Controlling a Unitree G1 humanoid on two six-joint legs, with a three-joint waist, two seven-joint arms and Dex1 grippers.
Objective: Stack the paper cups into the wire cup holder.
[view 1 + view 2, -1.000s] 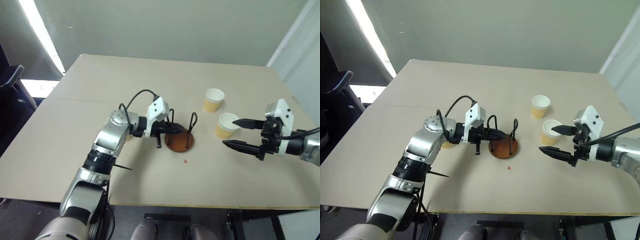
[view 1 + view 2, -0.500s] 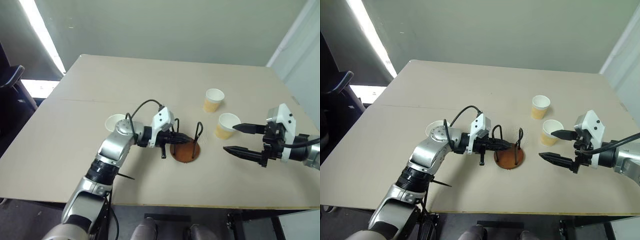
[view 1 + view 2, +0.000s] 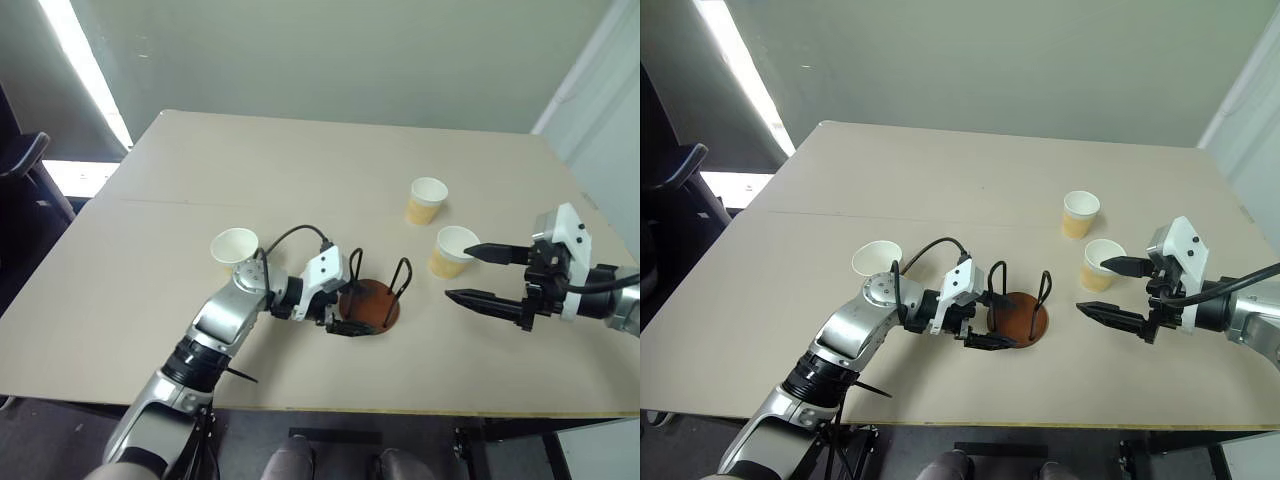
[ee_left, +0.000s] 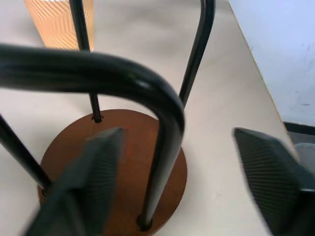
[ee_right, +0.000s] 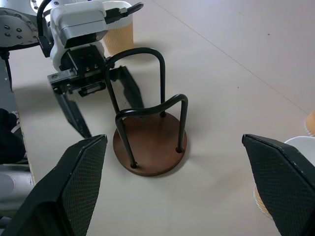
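Because the left gripper [image 3: 990, 322] has just spread its fingers wide, where a second ago they were pinched shut on a wire loop, the wire cup holder [image 3: 1020, 312] now stands released near the front edge of the table [image 3: 970, 170], having been dragged nearer that edge and toward the right gripper [image 3: 1118, 292] while clamped. One left finger lies over the disc base and the other outside it (the near loop stands between them, apparently untouched). This suggests that repositioning is finished and that loading can begin. The holder contains nothing: no cup sits between its two loops. The right gripper hangs fully spread and empty beside the holder toward the right edge, its upper finger at the rim of the nearest cup [image 3: 1100, 263], though contact cannot be confirmed. Further back, a second cup [image 3: 1080, 213] stands upright and apart. A third cup [image 3: 876, 260] stands upright on the left side, behind the left arm. All three paper cups remain to be stacked.
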